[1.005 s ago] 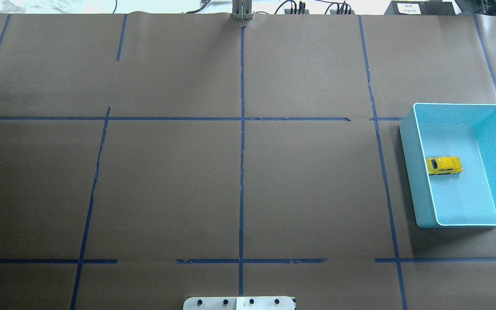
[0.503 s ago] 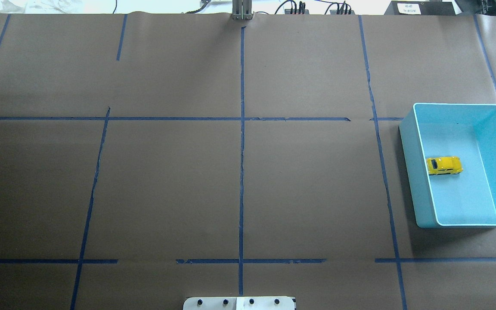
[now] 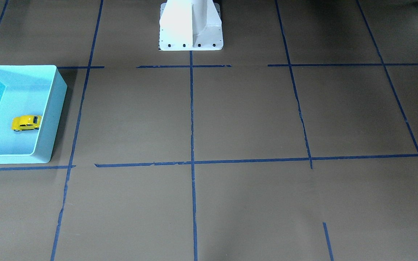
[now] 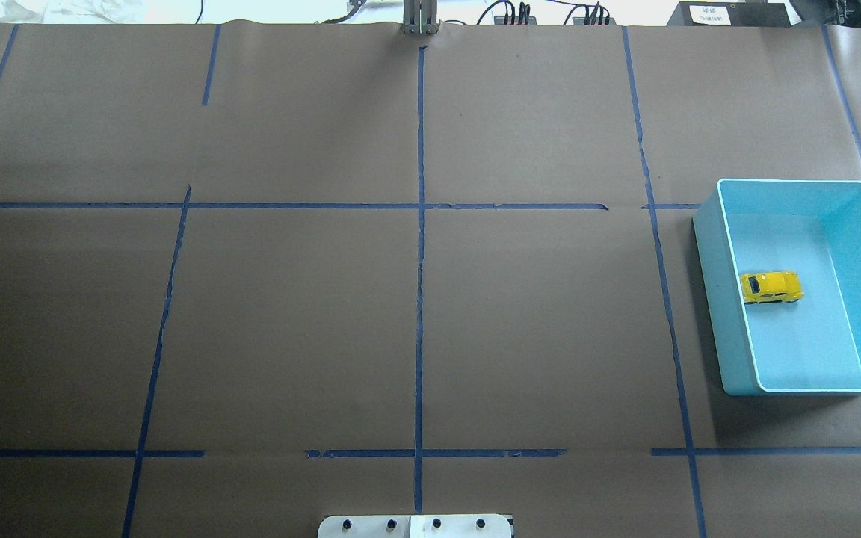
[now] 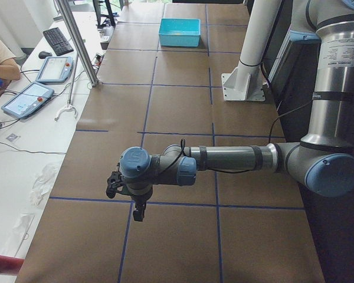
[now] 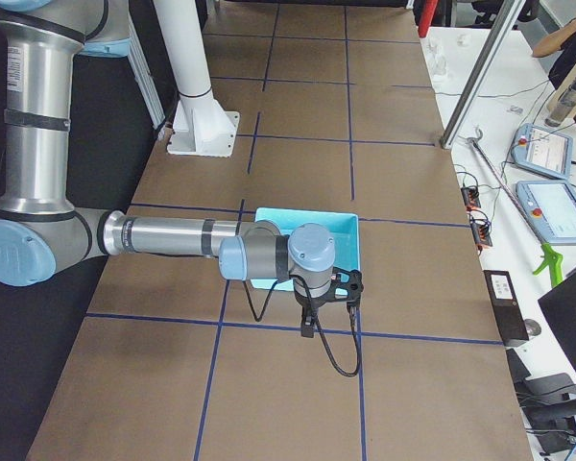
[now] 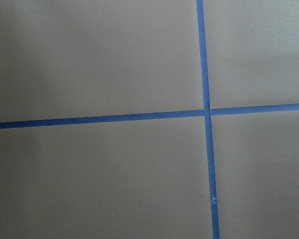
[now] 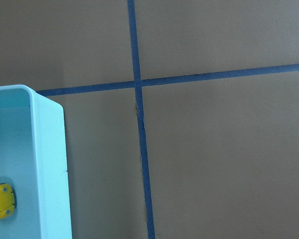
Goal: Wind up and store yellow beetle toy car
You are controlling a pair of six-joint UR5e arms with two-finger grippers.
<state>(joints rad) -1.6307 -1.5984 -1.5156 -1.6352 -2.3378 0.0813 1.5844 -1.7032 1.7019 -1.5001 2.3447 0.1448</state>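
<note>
Inside the turquoise bin (image 4: 728,314) at the table's right end sits the yellow beetle toy car (image 4: 771,287). My left gripper (image 5: 138,211) and right gripper (image 6: 307,325) hang clear of it, and I cannot tell whether they are open or closed. Storing looks done; if winding remains, my right must reach in.

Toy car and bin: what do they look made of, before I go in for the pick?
Toy car: smooth, evenly bright yellow shell with dark windows. It looks like painted metal or hard plastic; it is too small here to tell which.
Bin: turquoise, with thin even walls, rounded corners and a plain smooth surface with a soft sheen. Probably moulded plastic.
</note>
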